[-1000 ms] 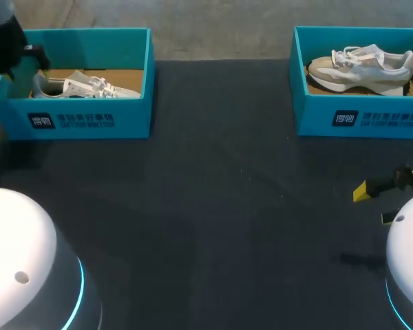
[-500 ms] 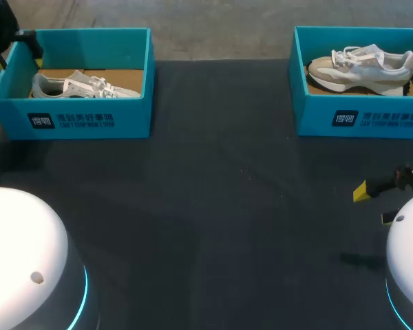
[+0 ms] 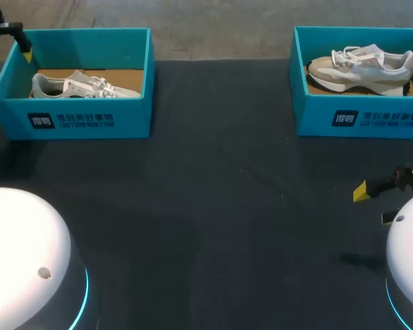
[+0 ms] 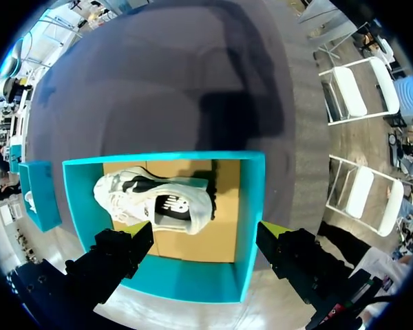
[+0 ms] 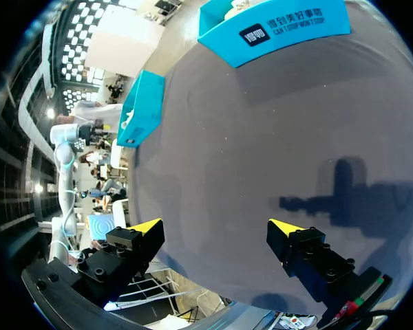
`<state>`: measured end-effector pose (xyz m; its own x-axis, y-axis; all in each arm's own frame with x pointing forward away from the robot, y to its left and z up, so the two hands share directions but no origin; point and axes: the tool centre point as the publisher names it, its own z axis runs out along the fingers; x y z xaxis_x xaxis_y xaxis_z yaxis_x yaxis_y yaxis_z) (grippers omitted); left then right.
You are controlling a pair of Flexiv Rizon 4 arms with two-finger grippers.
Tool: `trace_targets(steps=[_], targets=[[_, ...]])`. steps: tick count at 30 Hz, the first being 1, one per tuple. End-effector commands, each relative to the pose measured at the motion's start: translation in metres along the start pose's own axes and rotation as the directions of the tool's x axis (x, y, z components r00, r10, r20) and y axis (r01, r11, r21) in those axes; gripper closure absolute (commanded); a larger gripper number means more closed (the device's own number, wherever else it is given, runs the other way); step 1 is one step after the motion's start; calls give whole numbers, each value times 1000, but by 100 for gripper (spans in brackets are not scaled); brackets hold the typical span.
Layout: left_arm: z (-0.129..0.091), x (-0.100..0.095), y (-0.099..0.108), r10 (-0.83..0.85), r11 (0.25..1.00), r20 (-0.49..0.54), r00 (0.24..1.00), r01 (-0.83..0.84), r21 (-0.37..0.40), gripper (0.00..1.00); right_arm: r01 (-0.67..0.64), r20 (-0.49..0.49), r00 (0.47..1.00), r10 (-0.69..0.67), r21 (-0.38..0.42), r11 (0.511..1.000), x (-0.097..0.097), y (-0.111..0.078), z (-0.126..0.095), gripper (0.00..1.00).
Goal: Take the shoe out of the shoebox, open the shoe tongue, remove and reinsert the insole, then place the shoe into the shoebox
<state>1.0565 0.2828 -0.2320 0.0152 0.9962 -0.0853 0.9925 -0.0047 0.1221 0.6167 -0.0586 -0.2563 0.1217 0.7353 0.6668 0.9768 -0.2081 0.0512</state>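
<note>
Two teal shoeboxes stand at the table's far side. The left shoebox (image 3: 89,117) holds a white and grey shoe (image 3: 82,86) lying on its side. The right shoebox (image 3: 358,117) holds a beige and white shoe (image 3: 361,67). My left gripper (image 3: 17,40) hangs open above the left box's far left corner. In the left wrist view that gripper (image 4: 205,232) looks straight down into the left shoebox (image 4: 251,206), with the shoe (image 4: 155,201) below and apart from its fingers. My right gripper (image 3: 375,205) is open and empty over bare table at the near right (image 5: 215,227).
The dark table top (image 3: 213,206) stretches between the boxes and the arms' white bases. In the right wrist view the right shoebox (image 5: 282,27) and the left shoebox (image 5: 143,110) stand far ahead of the gripper.
My left gripper has drawn up and to the far left, away from the left end of the left box. The shoes, the boxes and the right arm have stayed put.
</note>
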Motion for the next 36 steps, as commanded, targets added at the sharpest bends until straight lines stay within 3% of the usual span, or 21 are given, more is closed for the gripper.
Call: trace_targets(steps=[1,26,29,36], targets=[[-6,-3,-13,8,1000,-3,1000,-9,-21,0,-2,4,1000,2,-1,1000,1,-1,0,0],[-10,-5,-16,33,999,-3,999,-33,-12,0,-2,4,1000,2,-1,1000,1,-1,0,0],[-10,-5,-16,33,999,-3,999,-33,-12,0,-1,109,994,-2,27,1000,2,-2,-8,0],[-10,-5,-16,33,999,-3,999,-33,-12,0,16,235,972,-29,57,998,6,6,-34,0]])
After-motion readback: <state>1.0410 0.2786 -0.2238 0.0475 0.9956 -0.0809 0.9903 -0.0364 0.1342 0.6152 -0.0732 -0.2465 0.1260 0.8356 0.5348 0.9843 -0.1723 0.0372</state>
